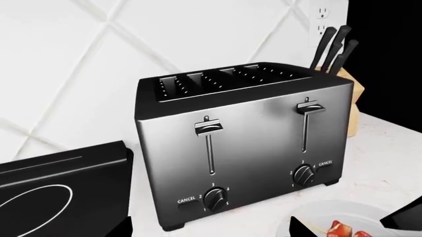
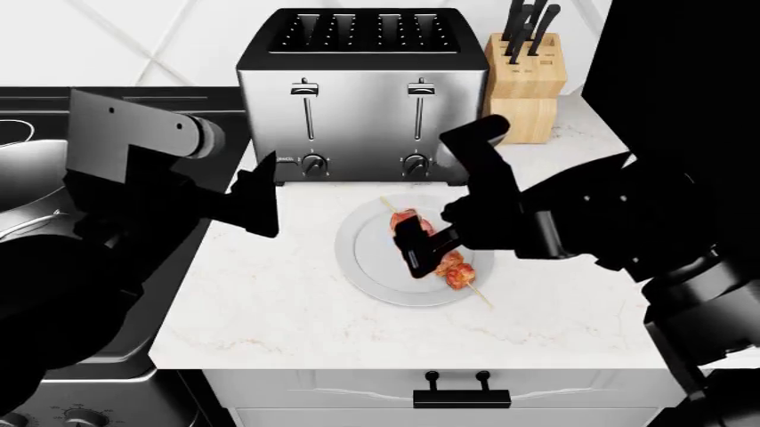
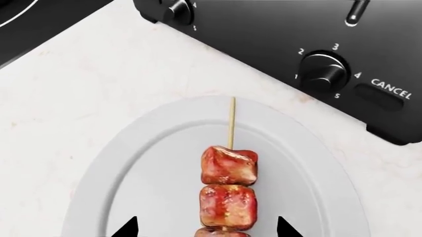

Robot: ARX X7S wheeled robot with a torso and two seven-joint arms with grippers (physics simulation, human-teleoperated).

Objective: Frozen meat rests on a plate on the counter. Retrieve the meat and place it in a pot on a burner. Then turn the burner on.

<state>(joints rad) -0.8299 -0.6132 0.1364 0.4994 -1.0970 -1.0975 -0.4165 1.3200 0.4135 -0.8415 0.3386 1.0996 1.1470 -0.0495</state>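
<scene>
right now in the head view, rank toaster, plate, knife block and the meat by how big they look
1. toaster, clearly the largest
2. plate, part hidden by the right gripper
3. knife block
4. meat, partly covered, so its rank below the block is unsure

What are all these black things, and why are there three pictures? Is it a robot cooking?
Yes, it is a robot in a computer-made kitchen, with two black arms. One picture comes from a camera on its head, looking down over both arms. The other two come from little cameras near each hand, so they see things very close.

On the white counter sits a plate with the meat on a thin stick. Behind it stand a shiny toaster and a wooden block of knives. At the left edge you can just see the steel pot on the black cooktop.

The right gripper hangs right over the meat with its fingers spread on either side; it holds nothing yet. The left gripper hovers over the counter, also empty.
</scene>
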